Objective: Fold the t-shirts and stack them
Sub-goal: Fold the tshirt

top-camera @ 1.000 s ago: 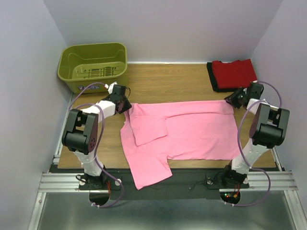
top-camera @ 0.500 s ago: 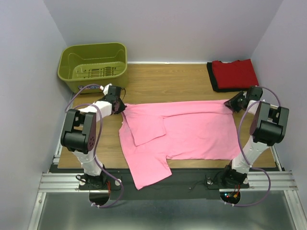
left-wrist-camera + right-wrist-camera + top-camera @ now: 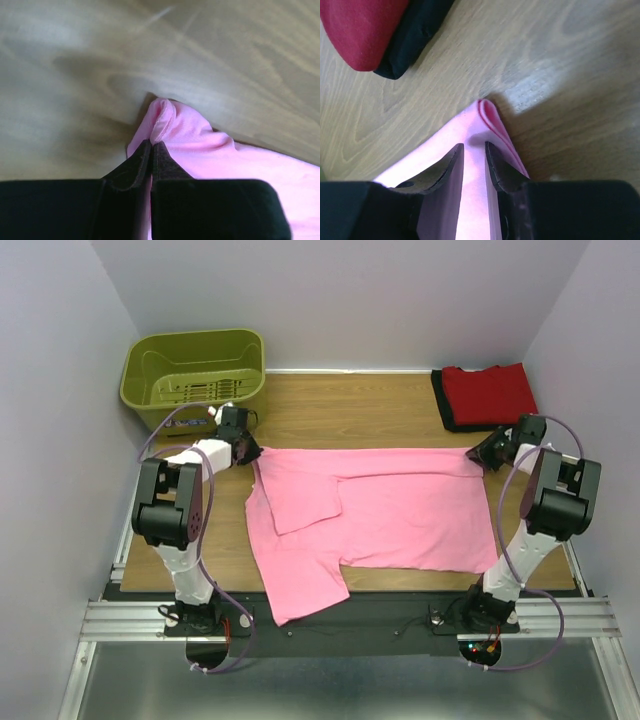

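Note:
The pink t-shirt [image 3: 400,505] lies spread flat across the wooden table, its far edge drawn straight between my two grippers and one sleeve hanging over the near edge. My left gripper [image 3: 243,448] is shut on the shirt's far left corner [image 3: 165,117], low over the wood. My right gripper [image 3: 478,455] sits over the far right corner [image 3: 487,112], jaws a small gap apart with pink cloth lying between them [image 3: 474,146]. The folded red t-shirt [image 3: 488,392] lies on a black one [image 3: 443,405] at the far right; both also show in the right wrist view, red [image 3: 360,30] over black [image 3: 415,35].
An olive-green plastic basket [image 3: 195,337] stands at the far left corner, just behind my left gripper. Lavender walls close in the table on the left, right and far sides. Bare wood [image 3: 340,410] lies between the basket and the folded stack.
The left gripper has drawn its end of the shirt's far edge a little toward the back wall. The left gripper moved toward the basket. The hanging sleeve slid a little left.

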`<control>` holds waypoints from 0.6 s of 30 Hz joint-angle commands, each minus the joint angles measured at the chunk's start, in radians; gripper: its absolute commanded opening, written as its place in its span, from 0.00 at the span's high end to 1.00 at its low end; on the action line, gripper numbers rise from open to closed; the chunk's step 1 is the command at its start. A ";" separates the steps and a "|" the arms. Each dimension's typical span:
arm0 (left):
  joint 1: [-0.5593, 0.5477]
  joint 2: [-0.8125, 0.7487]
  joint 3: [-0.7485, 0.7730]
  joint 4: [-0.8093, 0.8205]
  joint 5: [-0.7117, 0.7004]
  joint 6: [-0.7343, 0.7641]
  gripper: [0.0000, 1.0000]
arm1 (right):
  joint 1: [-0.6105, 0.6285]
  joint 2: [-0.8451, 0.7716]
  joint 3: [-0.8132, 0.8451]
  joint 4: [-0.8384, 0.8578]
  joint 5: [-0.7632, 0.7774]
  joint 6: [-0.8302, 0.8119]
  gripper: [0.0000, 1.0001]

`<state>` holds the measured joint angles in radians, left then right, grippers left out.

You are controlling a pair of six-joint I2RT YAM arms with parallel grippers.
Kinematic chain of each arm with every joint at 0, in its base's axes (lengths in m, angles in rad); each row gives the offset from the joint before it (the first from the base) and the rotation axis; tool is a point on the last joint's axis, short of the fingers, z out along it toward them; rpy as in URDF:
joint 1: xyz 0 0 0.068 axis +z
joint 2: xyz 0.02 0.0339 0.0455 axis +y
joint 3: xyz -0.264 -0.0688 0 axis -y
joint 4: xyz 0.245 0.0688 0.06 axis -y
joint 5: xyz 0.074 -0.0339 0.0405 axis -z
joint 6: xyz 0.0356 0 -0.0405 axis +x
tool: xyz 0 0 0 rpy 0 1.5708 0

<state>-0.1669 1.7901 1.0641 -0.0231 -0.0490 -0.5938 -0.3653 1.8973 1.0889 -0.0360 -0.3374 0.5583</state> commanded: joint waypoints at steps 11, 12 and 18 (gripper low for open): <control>0.010 -0.115 0.051 0.017 0.003 0.049 0.52 | 0.100 -0.122 0.114 -0.099 0.136 -0.115 0.68; 0.010 -0.171 0.030 0.018 0.006 0.043 0.48 | 0.112 -0.138 0.100 -0.105 0.138 -0.113 0.68; -0.035 -0.375 -0.116 -0.012 0.017 -0.003 0.43 | 0.123 -0.234 0.000 -0.119 0.205 -0.077 0.67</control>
<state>-0.1669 1.5425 0.9977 -0.0265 -0.0338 -0.5716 -0.2417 1.7203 1.1362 -0.1474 -0.2066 0.4732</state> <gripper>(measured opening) 0.569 0.327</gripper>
